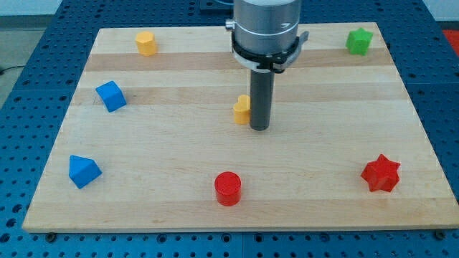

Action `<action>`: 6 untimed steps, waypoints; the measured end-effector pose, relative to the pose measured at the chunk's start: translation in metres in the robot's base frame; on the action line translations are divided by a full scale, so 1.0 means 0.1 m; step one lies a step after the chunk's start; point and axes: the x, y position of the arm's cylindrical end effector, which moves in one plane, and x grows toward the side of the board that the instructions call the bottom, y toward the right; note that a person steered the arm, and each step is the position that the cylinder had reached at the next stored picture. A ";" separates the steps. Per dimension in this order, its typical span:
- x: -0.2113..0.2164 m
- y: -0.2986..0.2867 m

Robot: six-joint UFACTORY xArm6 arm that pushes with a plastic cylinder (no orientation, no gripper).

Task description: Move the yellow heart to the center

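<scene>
Camera view takes in the whole wooden board (pixel 215 208) from its near edge, resting on a blue perforated surface (pixel 21 107). Closest, near the middle of the bottom edge, stands a red cylinder (pixel 228 188). Towards the bottom right corner sits a red star (pixel 381 173), and towards the bottom left corner a blue block (pixel 84 170) with slanted faces, possibly a wedge or pentagon, though its exact shape is hard to settle from this angle. Further back, roughly at the board's centre, my tip (pixel 259 128) touches the wood at the foot of the dark rod, and the yellow heart (pixel 242 110) sits pressed against the rod's left side, part of it hidden behind the rod so its outline is only partly readable. I carry no pincer at all, only this rod, so there is nothing to report as released or clenched. Along the left edge, about level with the heart but well apart from it, lies a blue cube (pixel 110 95). At the far edge, a second yellow block (pixel 146 43) stands near the top left corner and a green star (pixel 358 41) near the top right corner. No writing, brand or label can be read on any block, the board or the grey arm housing (pixel 266 25).
</scene>
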 end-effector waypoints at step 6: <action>-0.28 -0.23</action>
